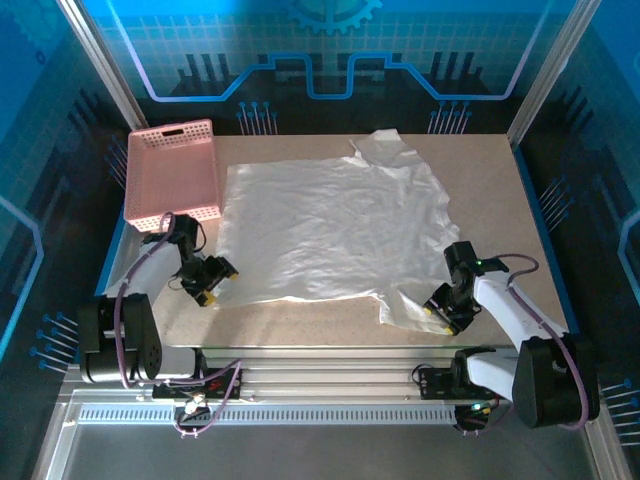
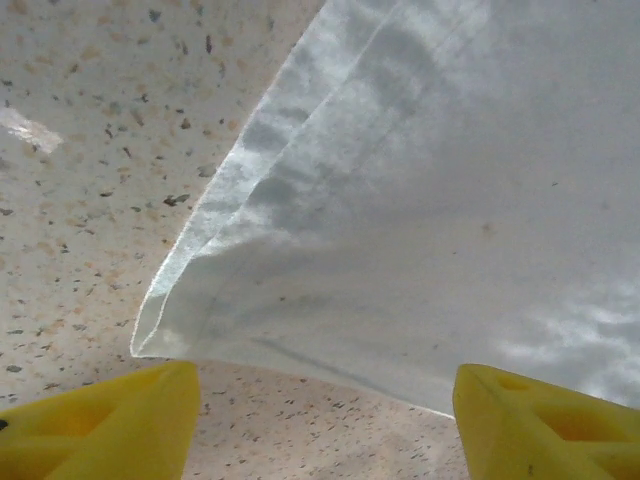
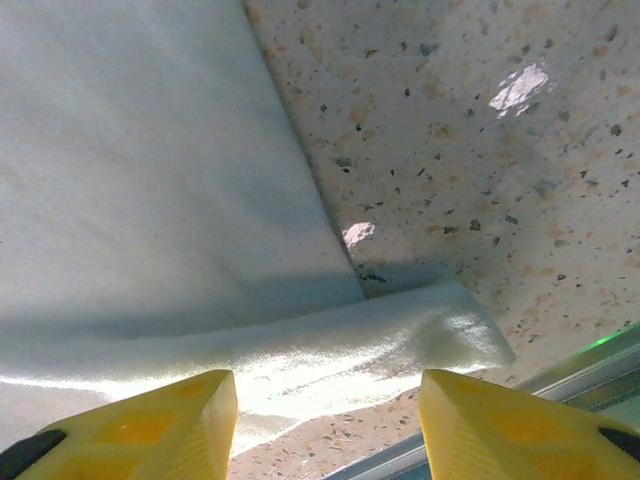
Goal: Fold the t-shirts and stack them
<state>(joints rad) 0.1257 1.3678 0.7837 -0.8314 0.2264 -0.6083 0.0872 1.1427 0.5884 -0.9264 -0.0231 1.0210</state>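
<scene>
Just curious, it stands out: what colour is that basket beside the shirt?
Pink; the basket shows best in the top external view.

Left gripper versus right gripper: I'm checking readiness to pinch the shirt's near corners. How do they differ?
The left gripper sits at the t-shirt's near-left corner, which lies flat just ahead of its fingertips, with bare table between them. The right gripper sits at the near-right corner, where a folded-over flap reaches in between its fingertips. Both are open, low over the table, holding nothing.
</scene>
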